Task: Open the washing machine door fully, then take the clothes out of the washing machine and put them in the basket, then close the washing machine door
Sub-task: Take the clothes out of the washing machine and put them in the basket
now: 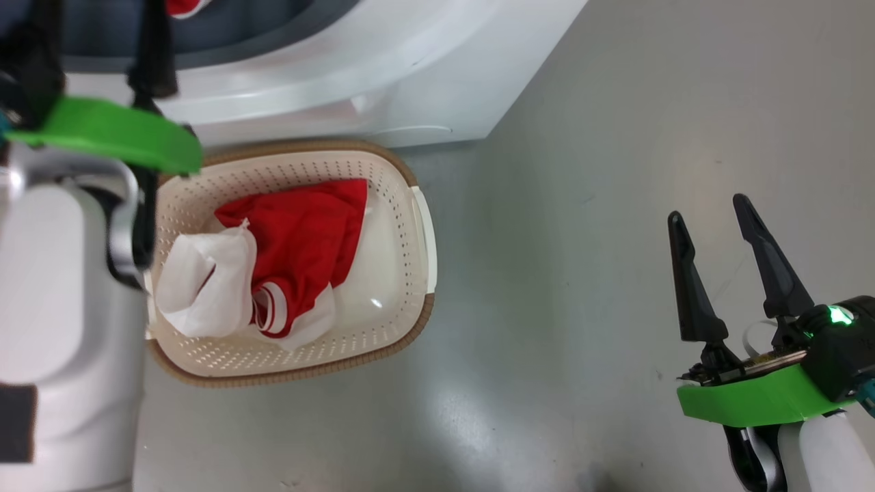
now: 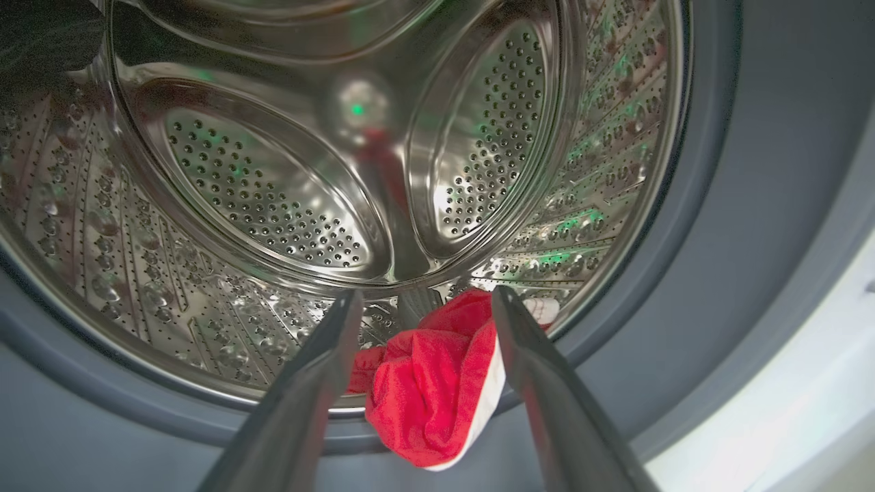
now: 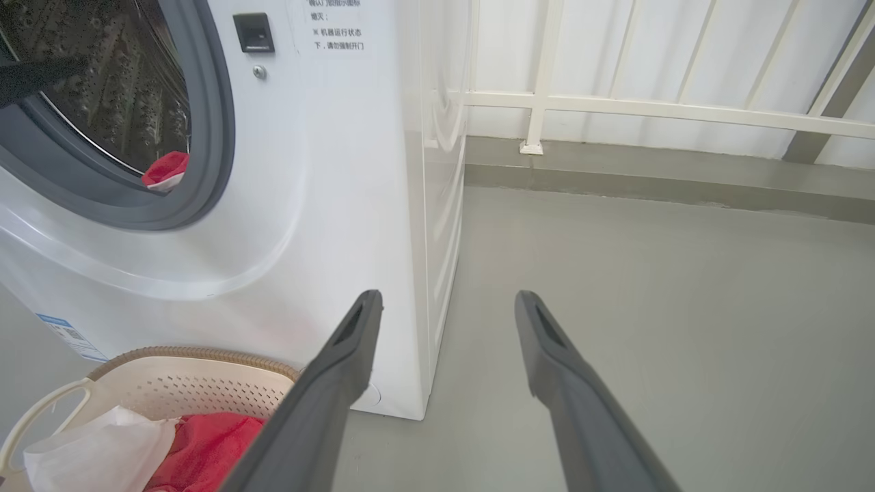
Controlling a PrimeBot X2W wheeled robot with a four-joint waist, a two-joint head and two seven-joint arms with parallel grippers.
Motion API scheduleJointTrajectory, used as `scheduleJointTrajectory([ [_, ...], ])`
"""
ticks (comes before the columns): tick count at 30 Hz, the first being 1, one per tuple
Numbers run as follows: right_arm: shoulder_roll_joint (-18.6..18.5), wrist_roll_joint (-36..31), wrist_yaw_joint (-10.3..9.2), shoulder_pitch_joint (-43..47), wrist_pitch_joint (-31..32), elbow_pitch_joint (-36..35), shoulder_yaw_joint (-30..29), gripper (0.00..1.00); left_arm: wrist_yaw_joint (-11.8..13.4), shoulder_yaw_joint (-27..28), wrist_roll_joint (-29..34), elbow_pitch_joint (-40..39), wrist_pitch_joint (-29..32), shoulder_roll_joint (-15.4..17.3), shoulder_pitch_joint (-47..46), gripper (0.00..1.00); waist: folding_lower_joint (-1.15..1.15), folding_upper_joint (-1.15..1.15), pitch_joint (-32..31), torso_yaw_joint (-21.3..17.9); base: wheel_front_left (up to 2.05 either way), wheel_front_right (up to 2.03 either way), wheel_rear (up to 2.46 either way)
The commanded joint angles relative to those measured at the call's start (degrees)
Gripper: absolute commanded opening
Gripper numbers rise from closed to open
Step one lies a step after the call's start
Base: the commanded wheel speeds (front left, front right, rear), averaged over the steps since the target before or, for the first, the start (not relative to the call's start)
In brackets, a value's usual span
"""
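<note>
We've got our left claw [image 2: 427,295] spread wide at the drum [image 2: 273,205] lip by the red clothes [image 2: 431,396]; right claw [image 1: 707,207] released too, over the floor [image 1: 581,287] right of the basket [image 1: 400,232].

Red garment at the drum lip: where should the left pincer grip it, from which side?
Probably the thick bunched fold of the red garment that hangs over the grey rubber ring. Come straight in from the front: the open left pincer points at it, one finger each side.
</note>
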Motion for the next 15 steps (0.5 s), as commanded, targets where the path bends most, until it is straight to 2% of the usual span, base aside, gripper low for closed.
scheduleJointTrajectory([
  [1,-0.66,0.61,0.35,-0.79,-0.37,-1.31,1.60,1.00,0.73,1.89,-0.37,-0.08,-0.01,2.62,-2.40,1.00,0.00,0.00,1.46,-0.60,0.00,0.00,0.00],
  [9,-0.66,0.76,0.35,-1.74,-0.37,-1.18,2.09,1.00,0.41,3.00,-1.93,7.60,1.26,4.38,-11.91,1.00,0.00,0.00,3.79,-1.16,0.00,0.00,0.00],
  [15,-0.66,0.63,0.35,-2.00,-0.37,-0.20,1.59,1.00,0.11,3.27,-3.99,15.18,7.15,4.32,-18.54,1.00,0.00,0.00,4.77,-1.68,0.00,0.00,0.00],
])
